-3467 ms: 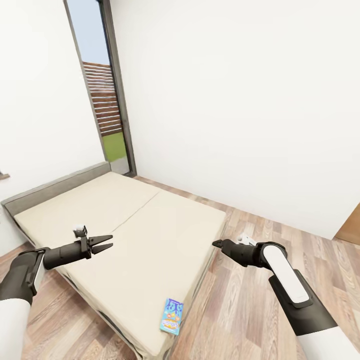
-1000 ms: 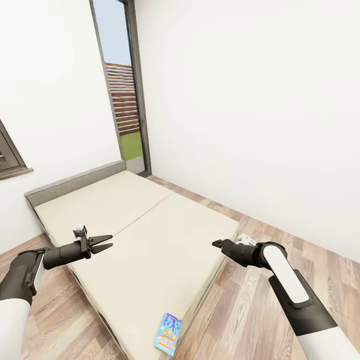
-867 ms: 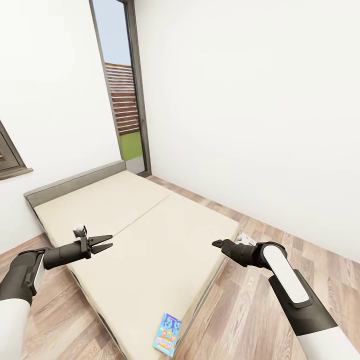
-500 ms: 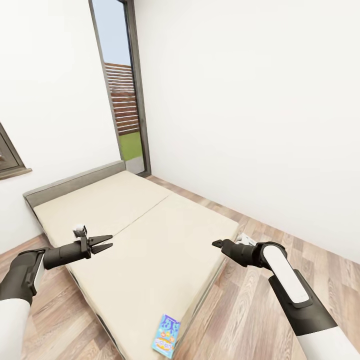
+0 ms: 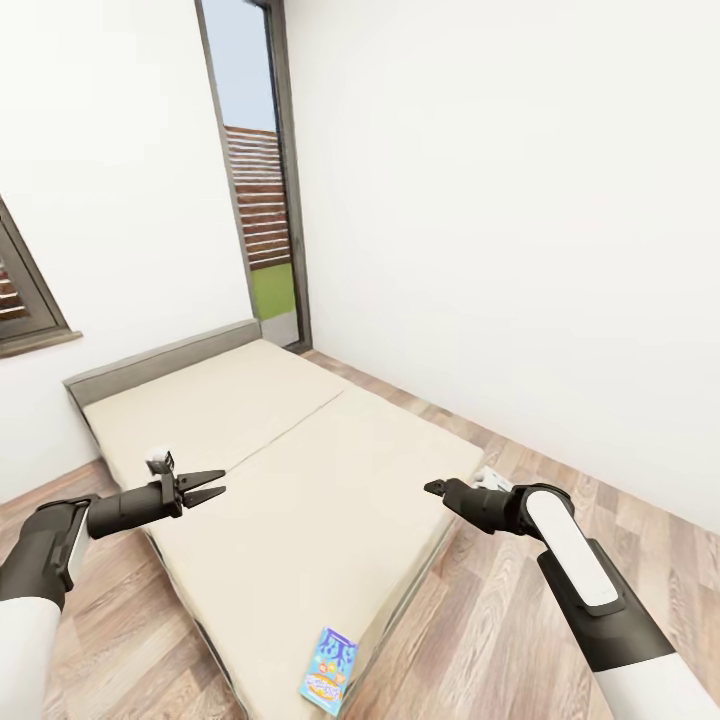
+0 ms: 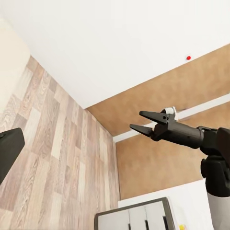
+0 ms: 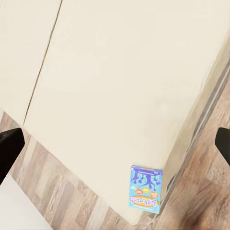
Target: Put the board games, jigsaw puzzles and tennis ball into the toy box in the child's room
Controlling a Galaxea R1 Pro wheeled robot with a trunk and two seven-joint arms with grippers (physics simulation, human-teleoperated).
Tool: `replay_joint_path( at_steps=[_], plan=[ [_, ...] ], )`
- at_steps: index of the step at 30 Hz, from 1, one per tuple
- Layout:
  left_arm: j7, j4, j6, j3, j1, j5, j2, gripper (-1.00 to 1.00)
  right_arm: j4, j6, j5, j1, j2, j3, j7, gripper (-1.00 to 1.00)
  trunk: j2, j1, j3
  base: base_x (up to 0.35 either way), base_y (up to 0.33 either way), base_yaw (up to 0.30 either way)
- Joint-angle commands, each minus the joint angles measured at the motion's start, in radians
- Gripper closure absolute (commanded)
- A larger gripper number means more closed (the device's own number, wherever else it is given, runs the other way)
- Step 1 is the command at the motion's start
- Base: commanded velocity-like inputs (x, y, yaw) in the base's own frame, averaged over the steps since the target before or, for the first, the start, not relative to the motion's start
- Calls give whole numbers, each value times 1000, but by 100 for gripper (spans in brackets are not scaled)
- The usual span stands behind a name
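One board game (image 5: 330,670), a flat blue box with cartoon art, lies flat at the near corner of the bed (image 5: 300,470); it also shows in the right wrist view (image 7: 145,188). My left gripper (image 5: 222,482) is open and empty, held over the bed's left edge, well short of the box. My right gripper (image 5: 432,488) hovers open and empty over the bed's right edge; its fingers (image 7: 9,146) stand wide apart above the mattress. The left wrist view catches the right gripper (image 6: 141,120) with its jaws parted. The table, toy box and other toys are out of view.
A beige mattress on a grey frame takes up the middle of the room. A tall glass door (image 5: 265,190) stands behind it and a window (image 5: 25,290) is on the left wall. Wooden floor (image 5: 560,480) runs along the white wall at right.
The whole picture has shifted: the camera turned, so the bed and door sit further right and the window shows more. Both arms hold the same pose, grippers unchanged.
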Motion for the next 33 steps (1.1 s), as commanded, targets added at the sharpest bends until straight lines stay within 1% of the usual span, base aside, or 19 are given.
replay_joint_path(
  at_steps=[1, 11, 21, 33],
  plan=[
    [-8, -1, 10, 3, -1, -11, -1, -100, -1, 0, -10, -1, -1, 2, -10, -100, -2, 1, -2, 0, -21, 35],
    [-8, -1, 9, 3, -1, -10, 0, -100, -2, 0, -10, -1, -1, 2, -11, -100, -2, 1, -2, 0, -16, 12],
    [-8, -1, 9, 3, -1, -10, 0, -100, -3, 0, -10, -1, -1, 2, -10, -100, -2, 1, -2, 0, -129, 1],
    [-8, -1, 9, 3, -1, -10, 0, -100, -3, 0, -10, -1, -1, 2, -10, -100, -2, 1, -2, 0, -27, 0]
  ],
)
